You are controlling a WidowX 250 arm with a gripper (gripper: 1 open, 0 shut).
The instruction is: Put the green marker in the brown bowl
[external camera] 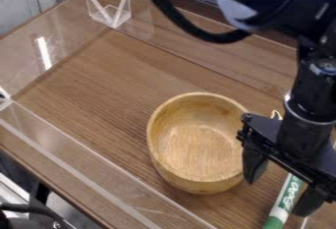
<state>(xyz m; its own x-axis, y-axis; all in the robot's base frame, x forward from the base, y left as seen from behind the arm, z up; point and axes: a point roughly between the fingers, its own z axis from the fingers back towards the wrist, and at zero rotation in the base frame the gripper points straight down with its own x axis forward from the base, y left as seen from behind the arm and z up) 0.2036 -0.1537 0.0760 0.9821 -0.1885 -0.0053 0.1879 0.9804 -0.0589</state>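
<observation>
While my gripper [286, 182] hangs spread wide over the slim white green-capped marker [285, 202], lying at five o'clock just beside the round light-brown wooden bowl [199, 142], a finger may clip the bowl wall or roll the marker.

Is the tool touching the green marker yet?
Cannot tell. In the camera view the open tool stands over the green marker, its fingers overlapping the barrel, so no gap or contact shows.
</observation>
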